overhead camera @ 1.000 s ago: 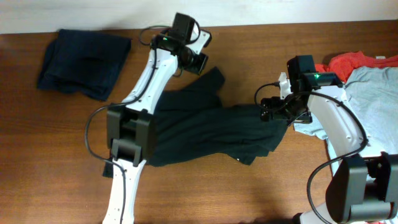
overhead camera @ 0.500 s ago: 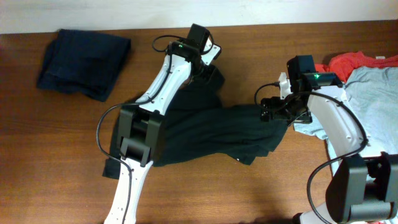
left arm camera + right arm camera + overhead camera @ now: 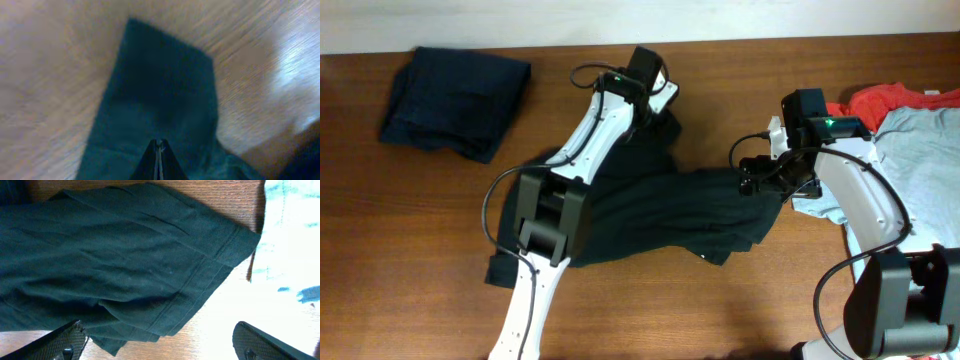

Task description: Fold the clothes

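Observation:
The black T-shirt (image 3: 650, 210) lies crumpled across the middle of the table, with a small white label (image 3: 705, 258) near its front edge. My left gripper (image 3: 655, 100) hovers over the shirt's far sleeve. In the left wrist view this gripper (image 3: 159, 143) is shut, its tips above the flat dark sleeve (image 3: 160, 85), and I see nothing pinched between them. My right gripper (image 3: 767, 182) stands open at the shirt's right end. Its fingers (image 3: 65, 342) spread wide over the shirt's hem (image 3: 200, 275), holding nothing.
A dark navy shirt (image 3: 455, 95) lies neatly folded at the back left. At the right edge a light blue-grey shirt (image 3: 920, 160) lies partly over a red-orange one (image 3: 890, 100). The blue-grey cloth (image 3: 290, 240) almost touches the black shirt. Bare wood shows along the front.
My left arm has swung right and forward from the table's far edge until it is over the black shirt's sleeve, still shut. The right arm and the shirts have not moved.

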You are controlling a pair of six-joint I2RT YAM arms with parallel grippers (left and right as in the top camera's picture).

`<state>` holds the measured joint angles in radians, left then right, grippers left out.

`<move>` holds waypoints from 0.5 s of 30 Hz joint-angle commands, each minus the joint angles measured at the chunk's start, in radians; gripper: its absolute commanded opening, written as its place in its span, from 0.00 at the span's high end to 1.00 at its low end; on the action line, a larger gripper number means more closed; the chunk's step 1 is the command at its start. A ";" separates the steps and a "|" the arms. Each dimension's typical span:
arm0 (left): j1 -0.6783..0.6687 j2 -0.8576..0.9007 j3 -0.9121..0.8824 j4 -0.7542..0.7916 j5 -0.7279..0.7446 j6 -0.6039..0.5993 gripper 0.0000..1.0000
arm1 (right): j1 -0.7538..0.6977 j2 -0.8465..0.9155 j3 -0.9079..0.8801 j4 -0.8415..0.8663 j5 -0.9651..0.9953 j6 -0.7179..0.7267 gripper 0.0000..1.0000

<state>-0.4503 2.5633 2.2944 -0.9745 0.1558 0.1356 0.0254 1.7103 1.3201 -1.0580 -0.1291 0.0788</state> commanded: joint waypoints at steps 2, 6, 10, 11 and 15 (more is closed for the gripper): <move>0.000 0.074 -0.007 -0.011 -0.008 0.017 1.00 | -0.006 -0.002 -0.005 0.000 0.009 0.008 0.01; 0.000 0.090 -0.007 -0.010 -0.045 0.016 1.00 | -0.006 -0.002 -0.005 0.000 0.009 0.008 0.01; 0.002 0.090 -0.006 0.002 -0.159 0.017 0.99 | -0.006 -0.002 -0.005 0.000 0.009 0.008 0.01; 0.002 0.090 -0.006 0.006 -0.195 0.017 0.99 | -0.006 -0.002 -0.005 0.000 0.009 0.008 0.02; 0.011 0.090 -0.006 0.024 -0.280 0.050 0.99 | -0.006 -0.002 -0.005 0.000 0.009 0.008 0.01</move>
<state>-0.4618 2.5923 2.2986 -0.9501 0.0231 0.1467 0.0254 1.7103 1.3201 -1.0580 -0.1291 0.0788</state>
